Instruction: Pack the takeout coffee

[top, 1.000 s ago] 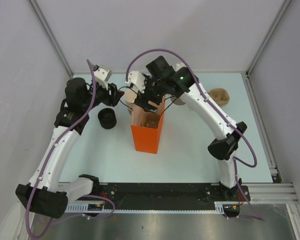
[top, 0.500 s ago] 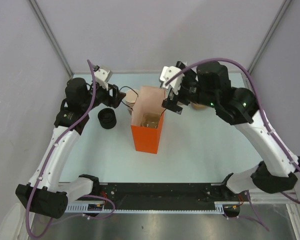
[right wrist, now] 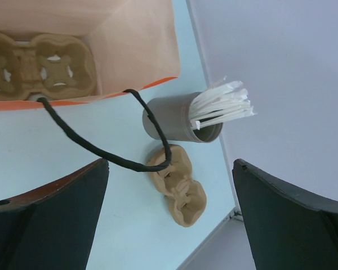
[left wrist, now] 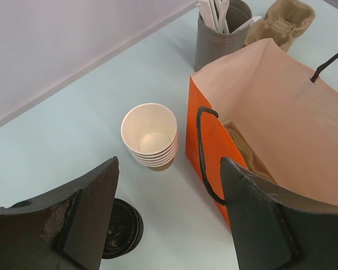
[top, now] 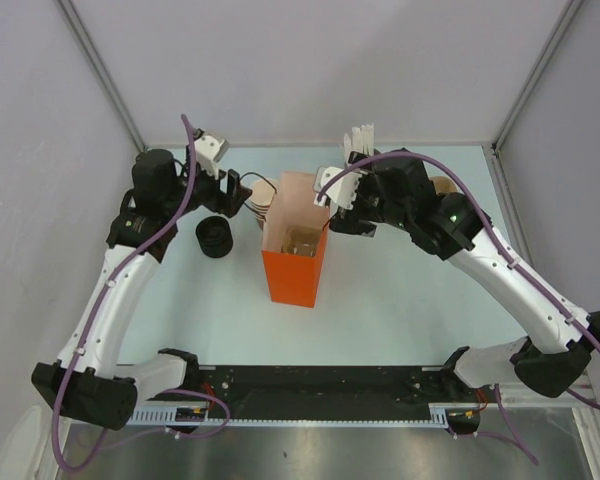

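Note:
The takeout coffee shows in none of the views. The orange paper bag [top: 295,272] stands open in the middle of the table, with a pulp cup carrier [right wrist: 42,70] lying in its bottom. My left gripper [top: 230,190] hovers open at the bag's left side. In the left wrist view the left gripper [left wrist: 169,225] has nothing between its fingers, and the bag's black handle [left wrist: 201,152] hangs just by the right finger. My right gripper [top: 342,208] is open beside the bag's right rim. In the right wrist view the right gripper [right wrist: 169,219] holds nothing, and the other handle [right wrist: 101,149] droops loose in front of it.
A stack of lidless tan cups [left wrist: 150,135] stands left of the bag, with a stack of black lids [top: 214,237] beside it. At the back right are a grey holder of white sticks [right wrist: 183,121] and a spare pulp carrier [right wrist: 180,188], near the table's edge.
My right arm has swung from over the bag's mouth out to its right side, its jaws wider. The left jaws have widened too but the left gripper has hardly moved.

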Robot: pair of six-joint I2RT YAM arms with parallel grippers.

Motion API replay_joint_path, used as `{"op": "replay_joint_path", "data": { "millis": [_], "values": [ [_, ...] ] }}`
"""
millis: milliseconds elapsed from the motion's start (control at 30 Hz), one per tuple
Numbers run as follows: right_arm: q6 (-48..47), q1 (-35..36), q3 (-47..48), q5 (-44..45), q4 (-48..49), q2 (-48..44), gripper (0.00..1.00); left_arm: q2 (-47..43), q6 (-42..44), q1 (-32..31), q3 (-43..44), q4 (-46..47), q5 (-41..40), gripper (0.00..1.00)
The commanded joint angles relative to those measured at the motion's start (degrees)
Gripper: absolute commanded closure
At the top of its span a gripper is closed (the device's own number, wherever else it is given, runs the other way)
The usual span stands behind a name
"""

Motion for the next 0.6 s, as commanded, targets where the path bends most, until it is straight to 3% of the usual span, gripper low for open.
{"op": "replay_joint_path", "data": {
  "millis": [0, 333, 533, 567],
  "values": [
    [-3.0, -1.3, 2.2, 2.5, 3.9, 0.4, 0.05, -0.2, 2.7, -0.6, 0.4, -0.4, -1.3, 0.22],
    [-3.1, -1.7, 3.1, -3.8, 1.6, 2.2, 0.21, 5.1, 1.3, -0.6, 4.9, -2.7, -0.7, 0.24],
    [-2.8, -2.1, 4.2, -7.7, 0.7, 1.6, 0.38, 8.1, 1.1, -0.6, 11.6, -5.9, -0.7, 0.33],
    [-2.8, -2.2, 4.3, -8.2, 0.5, 1.6, 0.46, 8.5, 1.0, -0.6, 12.3, -6.3, -0.6, 0.38]
  ]
}}
